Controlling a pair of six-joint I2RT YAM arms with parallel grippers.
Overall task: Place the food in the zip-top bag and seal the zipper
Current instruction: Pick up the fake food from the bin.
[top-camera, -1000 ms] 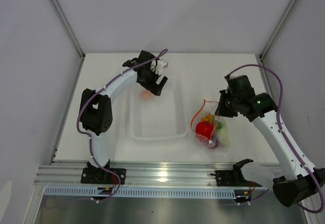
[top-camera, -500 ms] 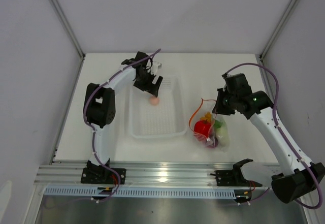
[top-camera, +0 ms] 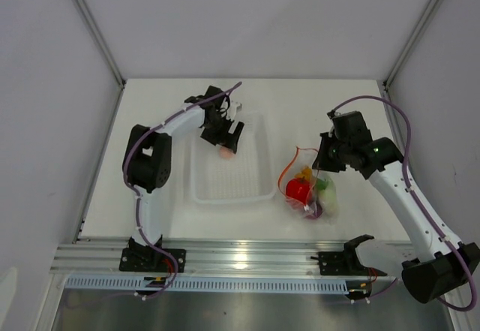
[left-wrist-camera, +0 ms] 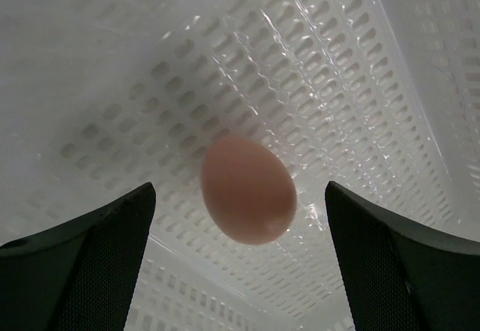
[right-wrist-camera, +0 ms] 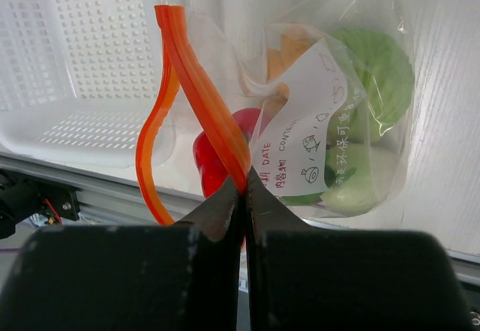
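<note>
"Well, where's the pink round piece (left-wrist-camera: 247,188)?"
"Centre of the left wrist view, on the tray (top-camera: 225,190) floor. The left gripper (top-camera: 226,134) straddles it wide open and grips nothing."
"And the zip-top bag (top-camera: 313,190)?"
"Right of centre. The right gripper (right-wrist-camera: 241,194) is clamped on the zipper (right-wrist-camera: 196,83), likely to hold the mouth up."

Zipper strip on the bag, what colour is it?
The zipper is orange-red, clearest in the right wrist view.

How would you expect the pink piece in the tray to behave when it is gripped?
The pink piece is egg-shaped and smooth, so it will probably roll on the tray if nudged. Its rounded sides may slip out of an off-centre pinch. It looks like a rigid toy, unlikely to deform.
</note>
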